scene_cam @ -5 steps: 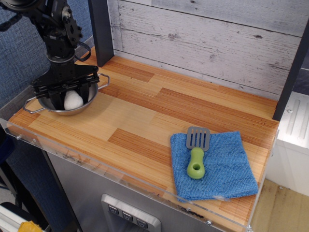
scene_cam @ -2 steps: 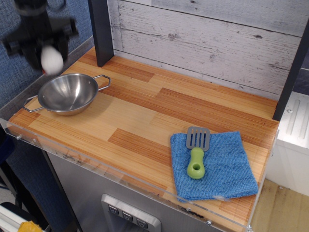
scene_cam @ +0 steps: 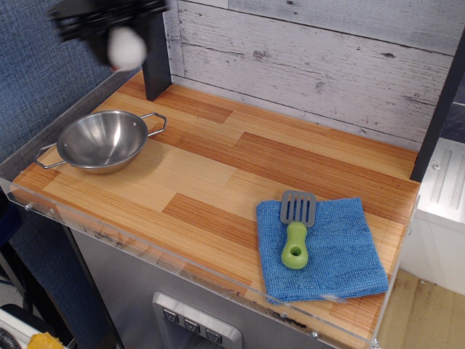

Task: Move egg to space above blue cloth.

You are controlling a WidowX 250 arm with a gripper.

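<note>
The white egg (scene_cam: 126,47) is held in my gripper (scene_cam: 123,42), high above the counter at the top left, blurred by motion. The gripper is shut on the egg, up above and behind the steel bowl (scene_cam: 102,139), which now stands empty. The blue cloth (scene_cam: 330,251) lies at the front right of the wooden counter, far to the right of the gripper. A green-handled grey spatula (scene_cam: 296,227) lies on the cloth's left part.
A dark post (scene_cam: 154,54) stands at the back left, just right of the gripper. A white plank wall (scene_cam: 312,58) runs along the back. A clear acrylic lip (scene_cam: 145,247) edges the counter's front. Another dark post (scene_cam: 439,109) stands at the right.
My gripper lifted the egg out of the steel bowl, rose, and has moved up and to the right with it. The bowl, cloth and spatula have not moved.
</note>
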